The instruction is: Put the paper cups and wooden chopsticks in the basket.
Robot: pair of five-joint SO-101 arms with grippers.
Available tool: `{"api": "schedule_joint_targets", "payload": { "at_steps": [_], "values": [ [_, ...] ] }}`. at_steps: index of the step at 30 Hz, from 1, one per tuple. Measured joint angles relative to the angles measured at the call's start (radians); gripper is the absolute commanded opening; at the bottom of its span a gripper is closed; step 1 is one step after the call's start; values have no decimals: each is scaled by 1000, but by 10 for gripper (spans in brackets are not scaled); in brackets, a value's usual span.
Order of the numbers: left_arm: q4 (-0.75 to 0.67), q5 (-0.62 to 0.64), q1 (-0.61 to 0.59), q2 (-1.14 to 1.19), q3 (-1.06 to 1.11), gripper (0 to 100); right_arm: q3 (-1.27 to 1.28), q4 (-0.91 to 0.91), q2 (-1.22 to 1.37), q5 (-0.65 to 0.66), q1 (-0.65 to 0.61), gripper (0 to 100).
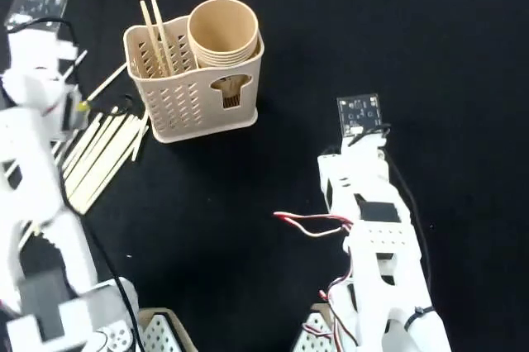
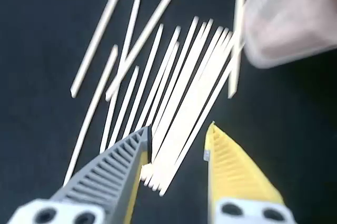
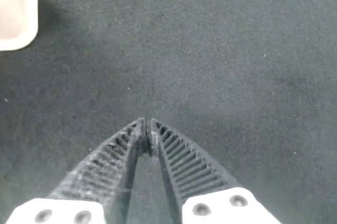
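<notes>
A beige basket (image 1: 194, 96) stands at the back of the black table, holding a stack of paper cups (image 1: 222, 31) and two wooden chopsticks (image 1: 157, 38) upright. Several more chopsticks (image 1: 99, 154) lie on the cloth to its left. In the left wrist view these loose chopsticks (image 2: 174, 92) fan out under my left gripper (image 2: 178, 134), which is open with its grey and yellow fingers astride the ends of the pile. My right gripper (image 3: 146, 125) is shut on nothing, over bare cloth. The right arm (image 1: 364, 195) stands right of the basket.
A corner of the basket (image 3: 16, 13) shows in the right wrist view. Red and white wires (image 1: 310, 224) trail from the right arm. Two perforated beige bases (image 1: 161, 331) sit at the front edge. Black cloth lies open between the arms.
</notes>
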Motion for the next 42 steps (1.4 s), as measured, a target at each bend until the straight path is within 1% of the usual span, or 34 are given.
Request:
{"api": "schedule_joint_targets", "payload": {
  "at_steps": [4,9,14,18,20,21,24,25,26,30,35,42],
  "values": [
    [-15,-101,-95,210,0,180,0,0,0,0,0,13],
    [-83,-199,-110,462,0,180,0,0,0,0,0,13],
    [-213,-229,-109,700,-8,180,0,0,0,0,0,13],
    [-296,-232,-110,810,-51,180,0,0,0,0,0,13],
    [-322,-233,-112,839,-49,173,0,0,0,0,0,13],
    [-325,-233,-112,858,-49,152,0,0,0,0,0,13],
    [-325,-247,-112,890,-49,32,0,0,0,0,0,13],
    [-325,-267,-112,895,-49,23,0,0,0,0,0,13],
    [-325,-287,-106,896,-48,39,0,0,0,0,0,13],
    [-299,-345,-92,899,-48,29,0,0,0,0,0,13],
    [-265,-358,-92,876,-63,29,0,0,0,0,0,13],
    [-204,-356,-95,743,-49,29,0,0,0,0,0,13]
  ]
}}
